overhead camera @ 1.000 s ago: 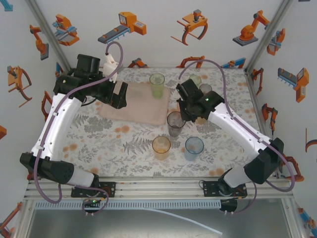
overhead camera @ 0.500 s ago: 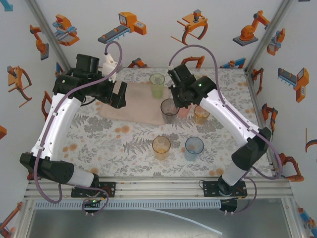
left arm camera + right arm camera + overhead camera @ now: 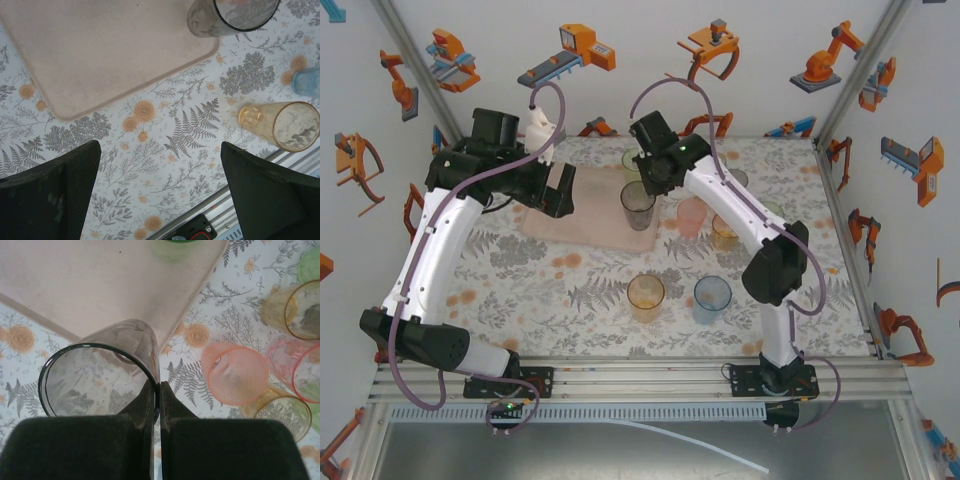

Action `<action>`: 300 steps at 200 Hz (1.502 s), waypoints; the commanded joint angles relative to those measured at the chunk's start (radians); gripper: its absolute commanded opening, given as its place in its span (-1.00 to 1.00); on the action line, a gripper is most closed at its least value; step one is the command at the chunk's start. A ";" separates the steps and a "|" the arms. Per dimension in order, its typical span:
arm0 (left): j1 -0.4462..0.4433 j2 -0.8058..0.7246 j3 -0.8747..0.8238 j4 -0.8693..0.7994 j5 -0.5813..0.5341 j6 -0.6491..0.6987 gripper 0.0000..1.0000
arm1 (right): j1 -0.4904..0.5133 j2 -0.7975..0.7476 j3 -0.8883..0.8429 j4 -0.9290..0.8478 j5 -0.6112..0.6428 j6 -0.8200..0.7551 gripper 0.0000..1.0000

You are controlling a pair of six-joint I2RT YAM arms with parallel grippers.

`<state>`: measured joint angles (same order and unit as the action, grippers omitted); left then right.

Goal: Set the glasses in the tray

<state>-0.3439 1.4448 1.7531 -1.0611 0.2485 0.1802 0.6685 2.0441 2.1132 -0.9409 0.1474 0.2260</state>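
Top view, right pincer [image 3: 645, 188]: clamped on the rim of the smoky grey tumbler [image 3: 638, 210], which is held mouth-up over the right end of the tray [image 3: 582, 222] (a rim pinch leaves the base free for setting down).
Top view, tray contents: a green tumbler [image 3: 631, 160] stands at the far right corner, partly behind the arm.
Top view, left pincer [image 3: 563, 200]: jaws wide apart and empty, over the tray's left end; judged to be parked clear of the right arm's working space.
Top view, glasses outstanding: amber tumbler [image 3: 646, 296] and blue tumbler [image 3: 712, 297] stand side by side on the counter [image 3: 570, 300]; the pink tumbler [image 3: 692, 215] and others stand right of the tray, off it.
Left wrist view: the left fingers [image 3: 50, 200] stand apart with bare counter between them. The grey tumbler is at the tray's corner, but I cannot tell whether its base is touching.
Right wrist view: the right fingers [image 3: 145, 405] are pressed together on one wall of the grey tumbler. Its base points toward the tray's edge, and the pink tumbler is just beside it.
Judgement: placement is under way. A base set on the low rim could tip, so moving it further inward before release seems prudent.
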 commanded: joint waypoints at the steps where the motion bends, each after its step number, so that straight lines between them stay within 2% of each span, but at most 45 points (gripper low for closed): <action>1: 0.011 -0.019 0.035 0.003 0.019 -0.014 0.94 | -0.016 0.033 0.056 0.062 -0.012 -0.007 -0.90; 86: 0.027 -0.034 0.023 -0.002 0.031 -0.017 0.94 | -0.069 0.126 0.108 0.125 -0.030 0.023 -0.91; 300: 0.039 -0.064 -0.007 0.006 0.058 -0.021 0.94 | -0.070 0.208 0.160 0.127 -0.037 0.047 -0.86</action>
<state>-0.3115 1.4109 1.7546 -1.0618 0.2821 0.1719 0.5980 2.2490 2.2410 -0.8207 0.0978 0.2619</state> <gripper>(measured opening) 0.973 0.070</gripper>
